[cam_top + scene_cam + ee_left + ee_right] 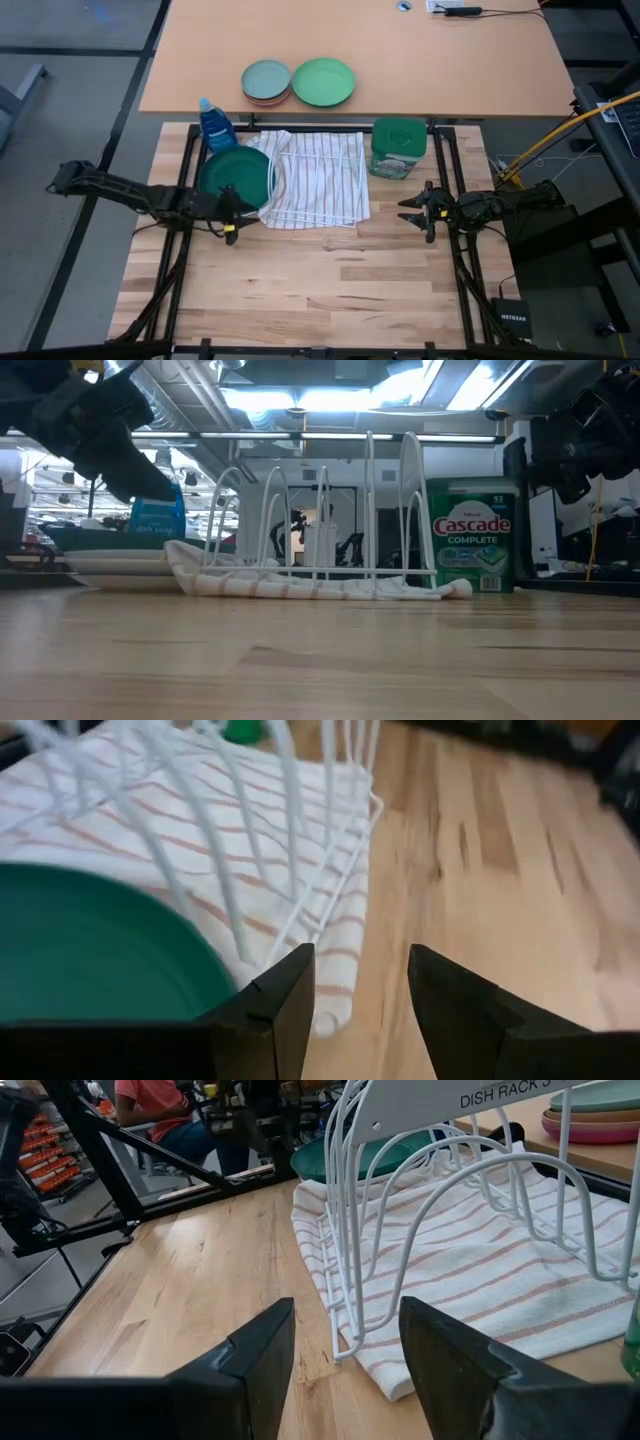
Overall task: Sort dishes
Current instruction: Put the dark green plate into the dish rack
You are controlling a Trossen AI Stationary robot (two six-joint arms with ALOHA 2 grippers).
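From above, the dark green plate (pixel 235 172) lies flat beside the wire rack (pixel 318 172) on a striped towel (pixel 312 205). The left gripper (pixel 232 214) hovers at its edge, fingers parted. In its wrist view, the right gripper (pixel 345 1342) is open too, facing the rack.

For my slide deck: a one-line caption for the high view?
Both grippers, left and right, open beside the empty rack; green plate waits.

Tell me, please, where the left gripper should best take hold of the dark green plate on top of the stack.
Probably at the rim nearest the left gripper. The dark green plate lies flat on the stack beside the white rack, so only its thin edge offers a pinch; come in low from the open wood side.
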